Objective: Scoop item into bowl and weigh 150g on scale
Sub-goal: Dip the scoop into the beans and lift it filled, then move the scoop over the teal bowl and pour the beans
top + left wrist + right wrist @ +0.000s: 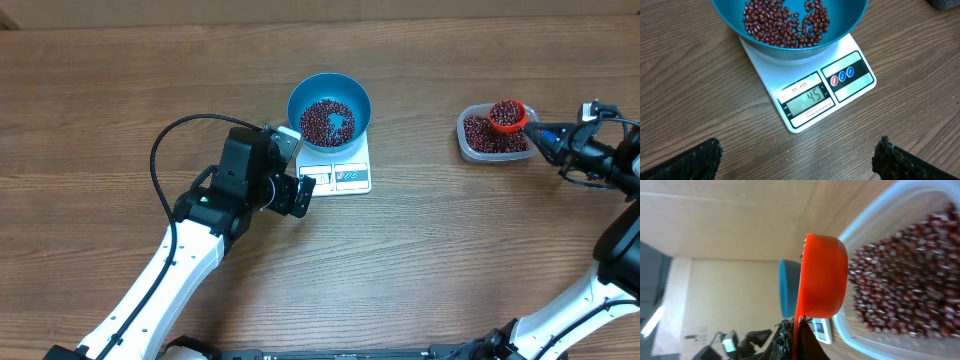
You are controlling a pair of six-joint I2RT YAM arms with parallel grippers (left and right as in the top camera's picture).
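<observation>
Scoop (822, 275), round orange plastic, pinched level in right claw (545, 137) so small red-brown beans (508, 112) don't spill; left claw (303, 193) spread beside flat white scale (350, 178).

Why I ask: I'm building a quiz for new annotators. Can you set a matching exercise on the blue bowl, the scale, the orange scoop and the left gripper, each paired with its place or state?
Things
1. blue bowl
2. scale
3. orange scoop
4. left gripper

Places or states
A. open, holding nothing
B. display shows 45
C. held by the right gripper over the clear tub
D. sits on the scale, with beans inside

Pairs: 1-D; 2-B; 3-C; 4-A
</observation>
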